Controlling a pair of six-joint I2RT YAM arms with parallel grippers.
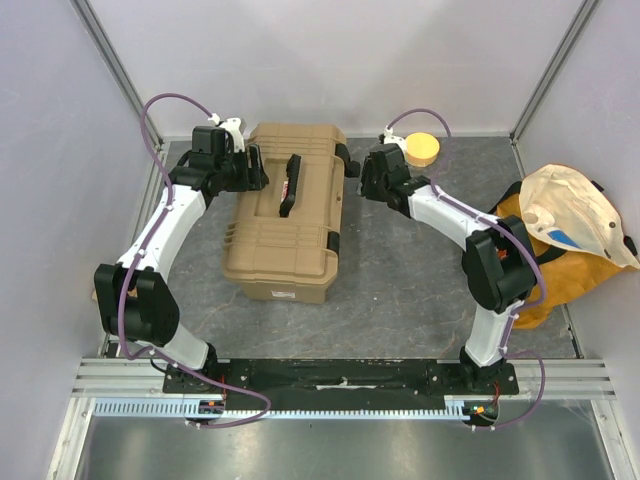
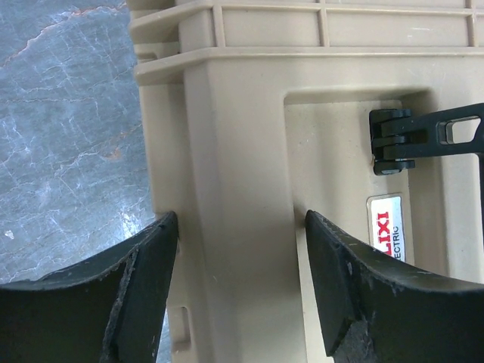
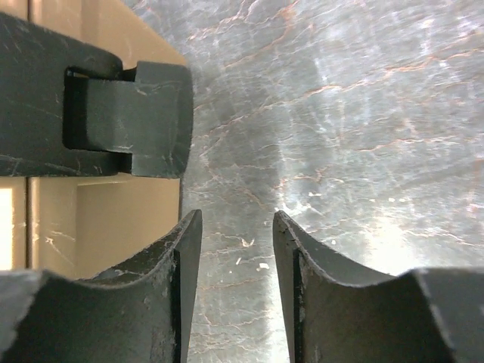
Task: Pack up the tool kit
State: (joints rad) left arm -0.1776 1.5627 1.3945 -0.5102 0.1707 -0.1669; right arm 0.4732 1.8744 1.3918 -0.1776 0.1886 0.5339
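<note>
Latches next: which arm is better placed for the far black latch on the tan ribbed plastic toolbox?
Right. The right gripper, open, sits beside that latch; the left gripper straddles the toolbox edge opposite.

Bright even light, sharp frames, glare on the tabletop (image 3: 378,227).

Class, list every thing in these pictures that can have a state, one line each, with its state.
Toolbox: shut, upright on its base.
Handle: standing up on top.
Left gripper: open, straddling a raised ridge of the toolbox.
Right gripper: open, holding nothing, beside a latch.
Fabric bag: slumped and crumpled.
</note>
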